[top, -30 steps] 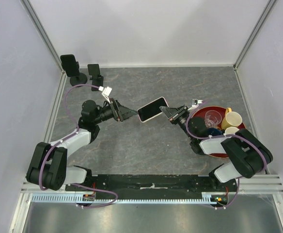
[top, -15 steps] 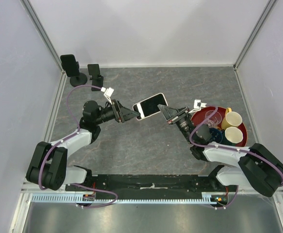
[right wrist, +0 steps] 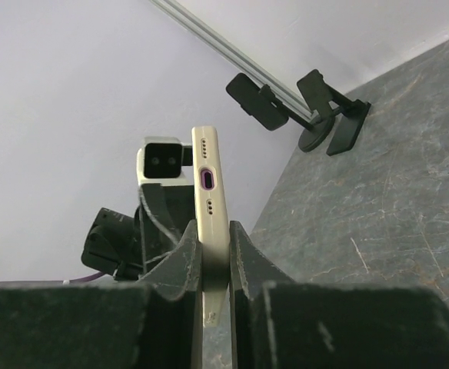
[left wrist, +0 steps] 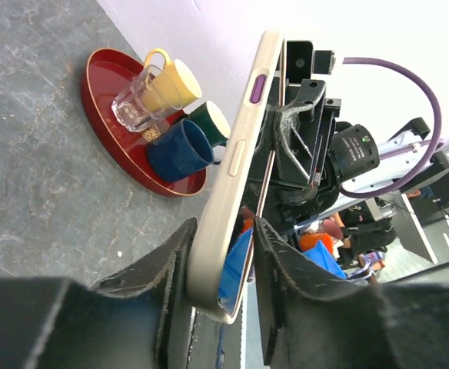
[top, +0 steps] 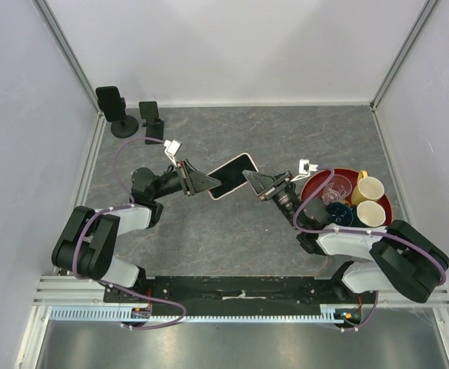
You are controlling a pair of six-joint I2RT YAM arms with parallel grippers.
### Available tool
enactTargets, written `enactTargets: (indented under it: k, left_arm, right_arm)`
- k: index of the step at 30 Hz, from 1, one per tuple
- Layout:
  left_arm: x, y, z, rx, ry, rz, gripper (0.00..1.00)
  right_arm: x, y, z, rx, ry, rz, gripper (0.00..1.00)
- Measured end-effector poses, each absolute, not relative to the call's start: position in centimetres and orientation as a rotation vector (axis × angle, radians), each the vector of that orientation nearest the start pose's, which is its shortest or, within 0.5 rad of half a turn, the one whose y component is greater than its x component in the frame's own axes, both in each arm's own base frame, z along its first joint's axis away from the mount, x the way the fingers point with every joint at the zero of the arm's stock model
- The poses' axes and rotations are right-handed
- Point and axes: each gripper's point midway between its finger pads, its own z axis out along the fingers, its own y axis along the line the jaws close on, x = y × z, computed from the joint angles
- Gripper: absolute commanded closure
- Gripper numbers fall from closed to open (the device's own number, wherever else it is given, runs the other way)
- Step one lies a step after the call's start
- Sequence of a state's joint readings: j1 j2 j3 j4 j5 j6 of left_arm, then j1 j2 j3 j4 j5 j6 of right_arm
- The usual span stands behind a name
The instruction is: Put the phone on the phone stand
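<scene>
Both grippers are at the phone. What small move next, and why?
Probably the left gripper closes firmly on the cream-cased smartphone: the right gripper clamps its end, the left fingers flank it, contact unclear, and the black phone stands sit on the left arm's side.

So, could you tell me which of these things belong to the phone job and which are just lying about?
For the job: phone, held between left gripper and right gripper; tall phone stand and short phone stand in the far left corner.

Lying about: red tray holding yellow cup, green cup, blue cup, glass.
</scene>
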State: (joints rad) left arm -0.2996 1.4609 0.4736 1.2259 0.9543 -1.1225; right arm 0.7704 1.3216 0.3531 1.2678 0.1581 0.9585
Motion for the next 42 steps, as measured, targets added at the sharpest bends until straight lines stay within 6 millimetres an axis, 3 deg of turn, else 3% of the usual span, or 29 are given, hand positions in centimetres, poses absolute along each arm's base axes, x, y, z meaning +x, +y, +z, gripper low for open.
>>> enactTargets:
  k: [1,4,5,9,14,17,19,22,26,30,36,40,42]
  left_arm:
    - [25.8,-25.3,22.0,0.283,1.690,-1.754,0.80]
    - [25.3,-25.3,22.2,0.280,1.703,-1.795,0.93]
    - [25.2,-25.3,22.5,0.293,1.691,-1.803,0.98]
    - [24.2,-25.6,23.4,0.373,1.666,-1.830,0.98]
    - [22.6,-25.8,23.3,0.506,1.667,-1.825,0.98]
    - [22.2,-25.7,23.9,0.594,1.661,-1.777,0.98]
    - [22.2,-25.8,24.5,0.646,1.656,-1.735,0.98]
    - [22.1,-26.2,25.4,0.733,1.661,-1.643,0.98]
    - [21.7,-27.1,25.6,0.840,1.691,-1.508,0.98]
    - [20.3,-27.5,24.3,0.933,1.748,-1.417,0.98]
    - [18.7,-27.5,22.2,1.050,1.832,-1.304,0.98]
    - [17.8,-27.4,20.7,1.100,1.881,-1.261,0.98]
    - [17.4,-27.3,20.3,1.123,1.891,-1.254,0.98]
  right_arm:
    - [27.7,27.7,25.4,0.278,1.374,1.368,0.99]
    - [27.6,27.7,25.5,0.274,1.368,1.371,0.74]
    - [27.6,27.6,25.5,0.277,1.366,1.375,0.61]
    - [27.0,27.6,26.1,0.174,1.354,1.321,0.35]
    - [25.7,27.4,28.8,-0.083,1.367,1.176,0.02]
    - [25.8,27.2,30.3,-0.230,1.424,1.052,0.02]
    - [26.0,26.9,30.2,-0.323,1.487,0.982,0.02]
    - [25.7,26.3,28.5,-0.476,1.613,0.900,0.02]
    - [23.0,26.4,25.2,-0.697,1.751,0.909,0.02]
    - [20.3,26.6,24.1,-0.906,1.851,0.960,0.07]
    - [19.6,26.6,24.8,-1.089,1.927,0.945,0.13]
    - [18.9,27.0,26.1,-1.179,1.905,0.971,0.36]
    - [18.6,27.3,26.3,-1.219,1.897,0.992,0.37]
